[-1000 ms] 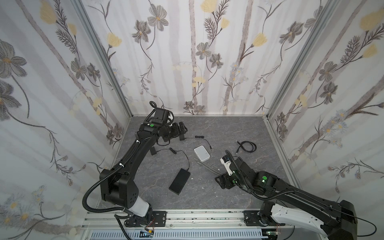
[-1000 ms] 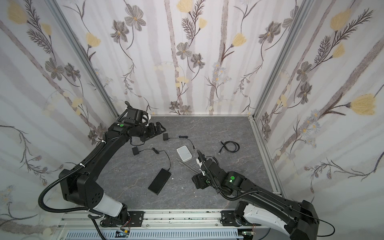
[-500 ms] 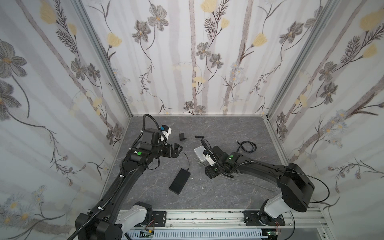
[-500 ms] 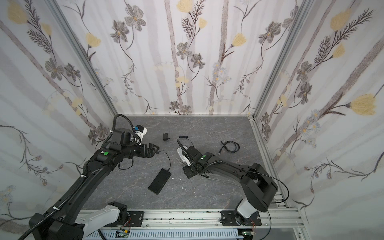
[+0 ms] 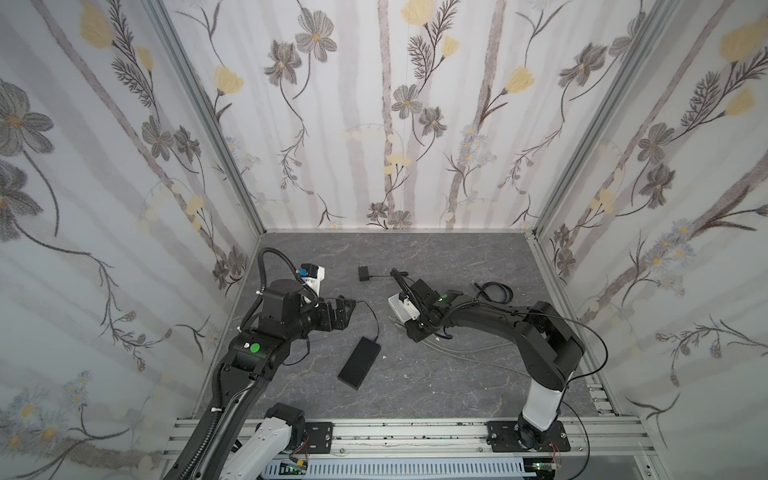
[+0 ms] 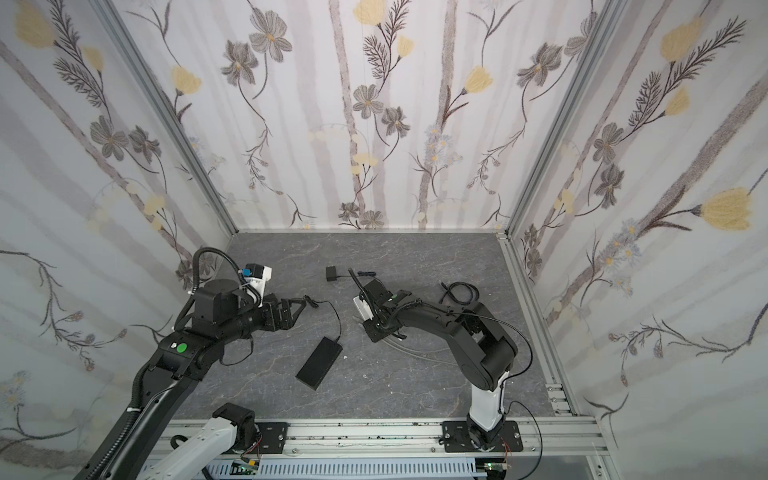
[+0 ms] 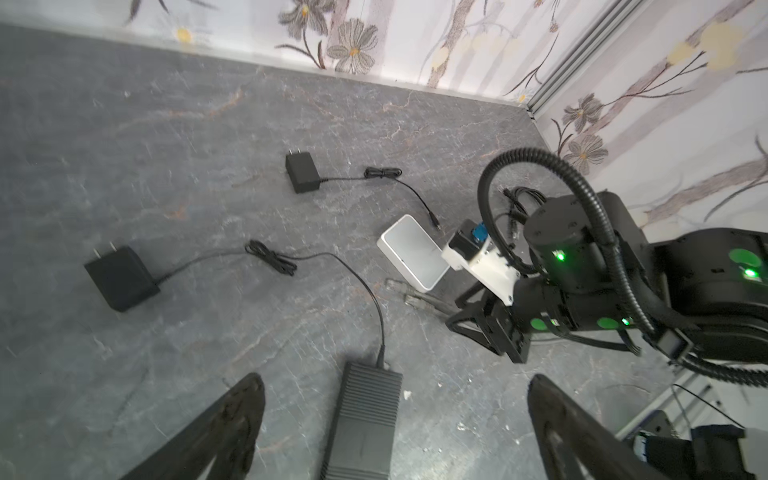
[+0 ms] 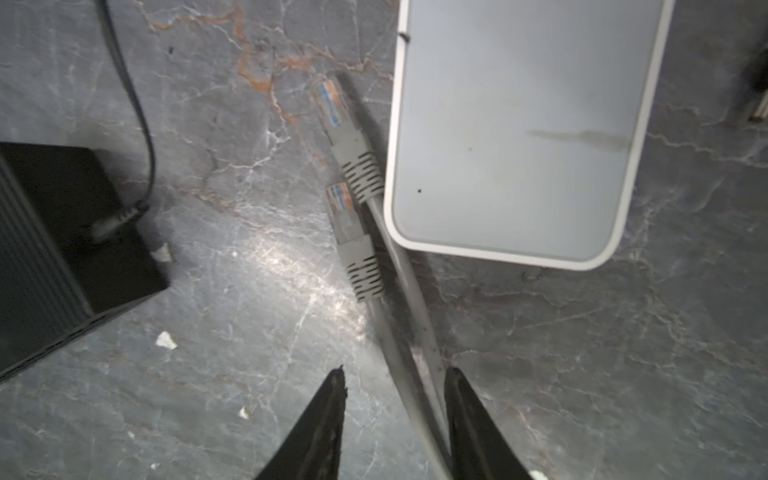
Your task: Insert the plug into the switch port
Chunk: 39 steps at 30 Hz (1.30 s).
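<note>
The white switch [image 5: 400, 308] [image 8: 515, 137] lies flat on the grey floor; its ports do not show. Two grey network plugs [image 8: 340, 120] [image 8: 357, 253] lie side by side along its edge, and both also appear in the left wrist view [image 7: 409, 294]. Their grey cables [image 8: 409, 332] run back between the fingers of my right gripper [image 8: 397, 374] [image 5: 411, 332]. Its jaws are narrow but open, with a gap left of the cables, low over the floor. My left gripper [image 7: 395, 379] [image 5: 347, 309] hangs wide open and holds nothing, above a black power brick [image 7: 365, 424].
The black power brick [image 5: 359, 368] lies at centre front, its thin lead curling back. Two black wall adapters [image 7: 120, 276] [image 7: 302, 171] lie farther back. A coiled black cable [image 5: 494, 291] sits behind the right arm. Patterned walls close three sides.
My right arm reached forward to the switch and lowered over the grey cables, its jaws narrowing. The left arm drew back from the rear wall toward the front left, still open.
</note>
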Each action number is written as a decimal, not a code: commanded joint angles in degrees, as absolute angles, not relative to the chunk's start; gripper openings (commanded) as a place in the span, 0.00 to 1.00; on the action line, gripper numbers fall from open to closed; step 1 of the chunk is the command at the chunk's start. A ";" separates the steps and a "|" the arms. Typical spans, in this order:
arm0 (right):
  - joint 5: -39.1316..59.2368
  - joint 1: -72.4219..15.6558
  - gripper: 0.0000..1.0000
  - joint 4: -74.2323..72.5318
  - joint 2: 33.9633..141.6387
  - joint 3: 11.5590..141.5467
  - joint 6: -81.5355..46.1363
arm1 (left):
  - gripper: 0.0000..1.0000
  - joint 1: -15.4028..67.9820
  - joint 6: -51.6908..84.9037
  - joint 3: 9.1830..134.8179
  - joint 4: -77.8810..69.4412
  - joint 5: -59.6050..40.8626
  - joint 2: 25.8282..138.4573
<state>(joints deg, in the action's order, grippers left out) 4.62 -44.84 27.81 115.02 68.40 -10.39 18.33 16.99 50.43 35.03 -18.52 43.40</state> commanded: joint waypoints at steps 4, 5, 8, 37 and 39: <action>5.14 -44.59 0.36 26.81 117.36 70.46 -8.13 | 1.00 18.90 27.38 42.86 35.07 -26.54 33.91; 5.01 -44.57 0.35 26.74 117.33 70.65 -8.18 | 1.00 19.59 26.89 43.41 35.46 -25.68 32.78; 4.14 -44.58 0.36 26.45 116.57 70.66 -8.42 | 1.00 20.23 25.54 43.63 35.56 -22.74 29.65; -0.60 -49.32 0.23 23.37 117.77 67.50 -9.53 | 1.00 16.05 25.31 45.10 40.83 -24.96 20.48; -3.03 -49.90 0.19 23.47 117.19 67.41 -9.37 | 1.00 16.00 25.30 45.02 40.78 -24.97 20.61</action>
